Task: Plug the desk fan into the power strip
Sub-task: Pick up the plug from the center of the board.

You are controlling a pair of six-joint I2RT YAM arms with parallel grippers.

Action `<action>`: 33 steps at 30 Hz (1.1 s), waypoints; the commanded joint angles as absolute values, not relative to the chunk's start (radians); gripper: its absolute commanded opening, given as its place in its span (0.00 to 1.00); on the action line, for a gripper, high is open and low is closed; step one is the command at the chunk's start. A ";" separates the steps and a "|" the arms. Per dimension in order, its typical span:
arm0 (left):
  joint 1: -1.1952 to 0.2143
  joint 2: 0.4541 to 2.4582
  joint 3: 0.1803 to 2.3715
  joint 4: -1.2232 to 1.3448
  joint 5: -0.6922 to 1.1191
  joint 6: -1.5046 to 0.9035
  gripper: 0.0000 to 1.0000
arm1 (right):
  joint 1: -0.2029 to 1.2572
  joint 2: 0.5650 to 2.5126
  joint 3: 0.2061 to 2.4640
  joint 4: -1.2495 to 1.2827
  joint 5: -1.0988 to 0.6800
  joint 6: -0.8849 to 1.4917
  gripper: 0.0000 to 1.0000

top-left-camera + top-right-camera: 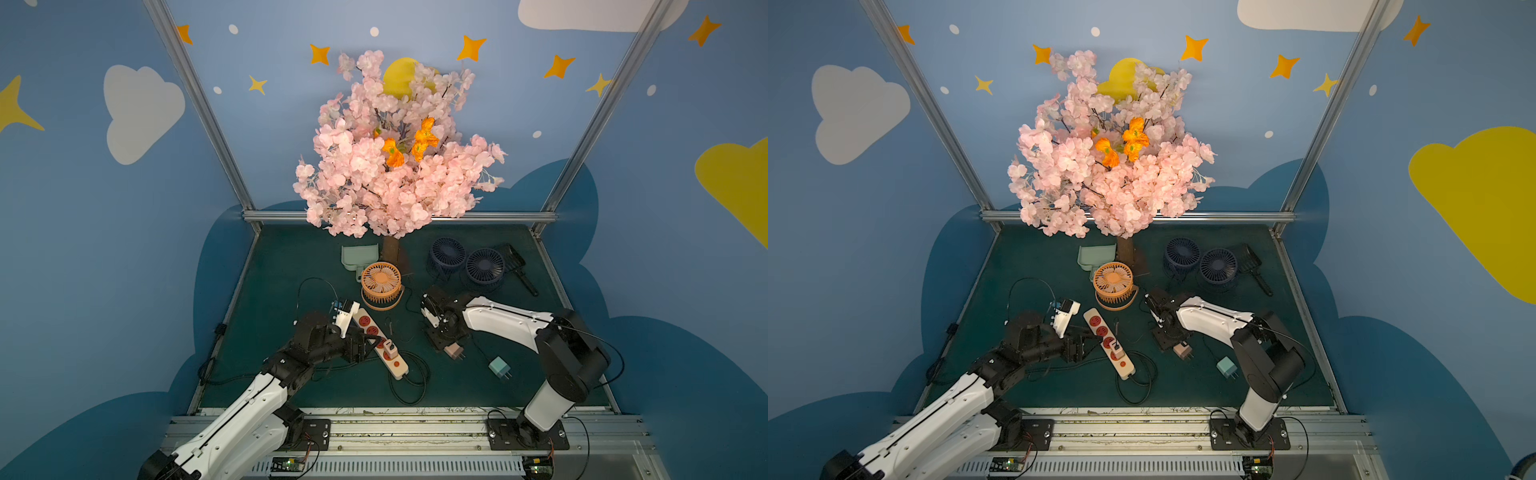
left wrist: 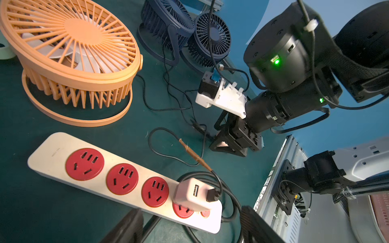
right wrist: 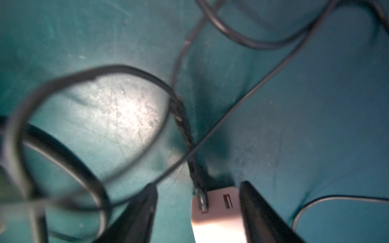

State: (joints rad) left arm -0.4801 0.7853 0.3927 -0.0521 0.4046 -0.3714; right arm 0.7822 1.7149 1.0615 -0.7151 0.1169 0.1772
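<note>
The cream power strip (image 1: 365, 321) (image 2: 52, 151) lies slantwise on the green mat, with a whitish adapter (image 2: 189, 193) and a black USB cord plugged into its last red socket. Three sockets are free. My left gripper (image 2: 191, 211) (image 1: 372, 345) is open, its fingers either side of that end of the strip and touching nothing. An orange desk fan (image 1: 381, 284) stands just behind the strip. My right gripper (image 3: 197, 186) (image 1: 451, 348) is low on the mat around a pinkish adapter (image 3: 219, 218) with a cord in it. One finger touches the adapter; a gap remains at the other finger.
Two dark blue fans (image 1: 446, 253) (image 1: 484, 266) and a black scoop (image 1: 515, 257) stand at the back right. A green scoop (image 1: 359, 255) and the blossom tree's trunk (image 1: 390, 249) are behind the orange fan. A teal adapter (image 1: 500, 368) lies near the right arm. Loose black cords (image 3: 117, 69) cross the mat.
</note>
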 commanded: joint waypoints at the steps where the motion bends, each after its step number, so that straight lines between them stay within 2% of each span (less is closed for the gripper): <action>1: -0.482 0.770 0.374 -0.046 0.395 -0.382 0.77 | 0.795 1.750 1.096 -0.766 0.158 0.168 0.51; 4: -0.482 0.760 0.373 -0.050 0.397 -0.383 0.77 | 0.808 1.767 1.125 -0.777 0.189 0.169 0.49; 8: -0.483 0.747 0.367 -0.054 0.394 -0.388 0.77 | 0.809 1.791 1.154 -0.778 0.194 0.161 0.40; 13: -0.482 0.728 0.360 -0.058 0.393 -0.398 0.77 | 0.809 1.829 1.167 -0.781 0.194 0.155 0.23; 20: -0.482 0.704 0.367 -0.069 0.379 -0.402 0.77 | 0.803 1.868 1.169 -0.780 0.202 0.189 0.13; 24: -0.490 0.712 0.372 -0.054 0.388 -0.426 0.76 | 0.803 1.859 1.164 -0.775 0.195 0.210 0.00; 28: -0.555 0.726 0.393 -0.032 0.352 -0.469 0.74 | 0.787 1.765 1.140 -0.750 0.172 0.264 0.00; 33: -0.701 0.793 0.435 0.057 0.239 -0.528 0.73 | 0.754 1.590 1.085 -0.650 0.102 0.408 0.00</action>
